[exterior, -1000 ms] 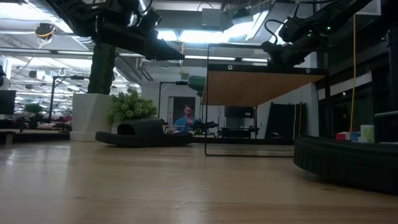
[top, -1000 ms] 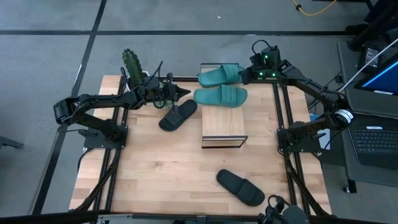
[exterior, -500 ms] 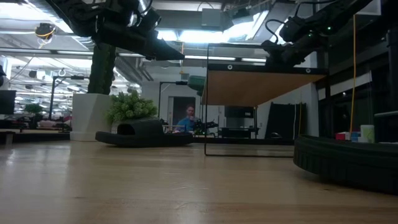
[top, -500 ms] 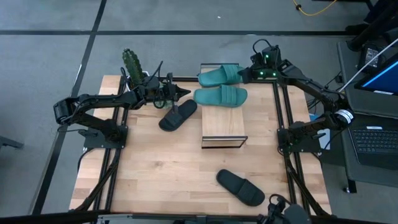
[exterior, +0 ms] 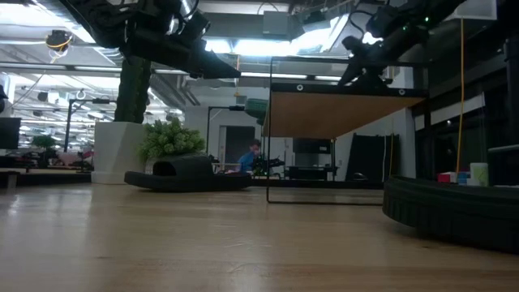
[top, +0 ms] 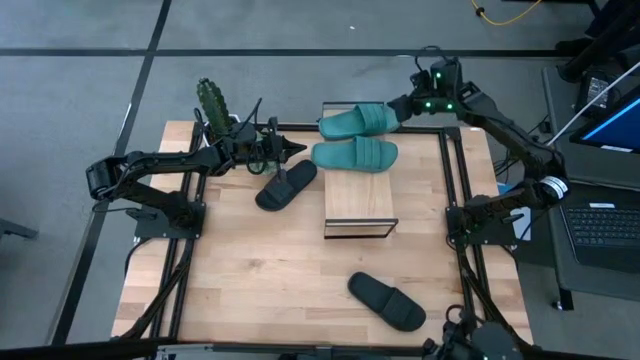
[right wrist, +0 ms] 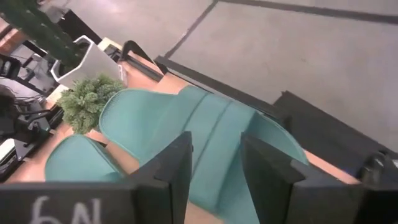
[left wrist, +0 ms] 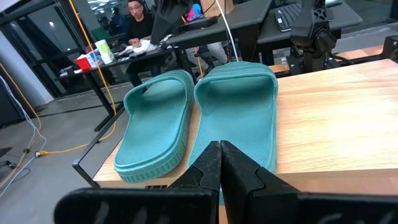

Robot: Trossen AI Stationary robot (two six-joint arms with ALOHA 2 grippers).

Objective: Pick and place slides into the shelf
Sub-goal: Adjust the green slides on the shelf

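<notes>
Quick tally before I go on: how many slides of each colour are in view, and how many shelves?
Teal-green slides: 2
Black slides: 2
Shelf: 1
Total: 5 things

We are looking past our left gripper point(left wrist: 220, 149), whose two dark fingers point(left wrist: 205, 168) are pressing together with no gap between them, holding nothing. Just beyond them two teal-green slides point(left wrist: 239, 106) are lying side by side, touching along their edges, on a light wood surface point(left wrist: 336, 118). Farther off, a person point(left wrist: 138, 15) is sitting at a dark desk point(left wrist: 149, 50), near a red container point(left wrist: 84, 62).
</notes>
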